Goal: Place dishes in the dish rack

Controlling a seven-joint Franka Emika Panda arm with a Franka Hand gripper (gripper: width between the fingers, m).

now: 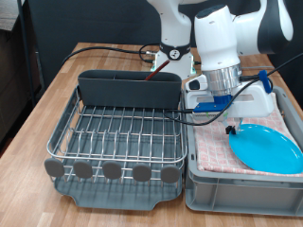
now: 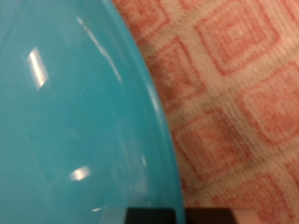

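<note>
I can read no text, label, brand, number or sign in either view. The small black and white emblem behind the dish rack (image 1: 118, 132) in the exterior view is too blurred for me to make out any lettering.

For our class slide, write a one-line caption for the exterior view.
Robot gripper poised at the edge of the blue plate on the checked cloth, beside the wire dish rack.
</note>
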